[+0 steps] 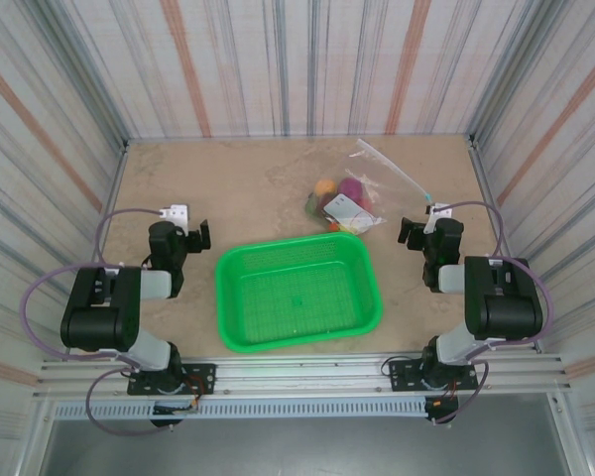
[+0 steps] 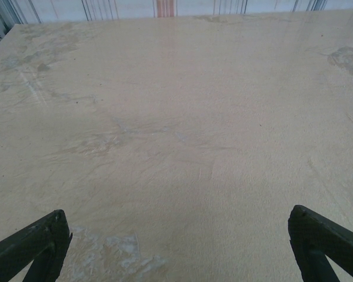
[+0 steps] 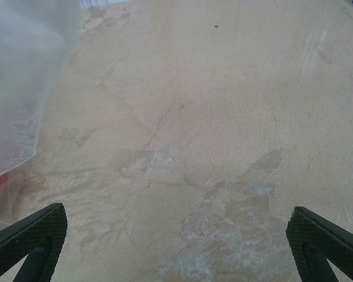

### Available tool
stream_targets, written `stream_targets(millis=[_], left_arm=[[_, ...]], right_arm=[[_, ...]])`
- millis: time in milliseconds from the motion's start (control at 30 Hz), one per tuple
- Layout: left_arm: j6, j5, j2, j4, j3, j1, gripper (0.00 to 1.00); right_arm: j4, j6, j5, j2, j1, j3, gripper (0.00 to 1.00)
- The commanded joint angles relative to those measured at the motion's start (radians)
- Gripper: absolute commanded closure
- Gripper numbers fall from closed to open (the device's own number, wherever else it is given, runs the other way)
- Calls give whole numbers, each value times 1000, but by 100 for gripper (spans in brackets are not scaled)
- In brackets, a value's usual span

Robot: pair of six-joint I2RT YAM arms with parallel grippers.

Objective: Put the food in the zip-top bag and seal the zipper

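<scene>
Several pieces of the food (image 1: 327, 188) are showing only as a blurred, colourful cluster inside the zip-top bag (image 1: 369, 177), which is lying toward the far right corner of the bench (image 1: 228, 178), just behind the green basket (image 1: 296, 247). Its white label (image 1: 345, 210) is hiding some pieces. The zipper (image 1: 392, 169) is too thin to judge. The left claw (image 2: 177, 220) and right claw (image 3: 176, 217) are both gaping wide over bare bench, gripping nothing, with the bag's blurred edge lying left of the right claw.

I see a green mesh basket (image 1: 297, 296) between the two sets of jaws, resting on the scuffed tan table (image 1: 228, 188) beneath them.
</scene>
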Motion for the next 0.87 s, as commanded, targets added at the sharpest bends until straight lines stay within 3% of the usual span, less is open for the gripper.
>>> stream_targets(millis=[0, 833], left_arm=[[23, -10, -6, -3, 12, -4, 1], [26, -7, -6, -6, 14, -6, 1]], right_arm=[[18, -10, 12, -4, 7, 5, 1], [18, -9, 13, -5, 8, 5, 1]])
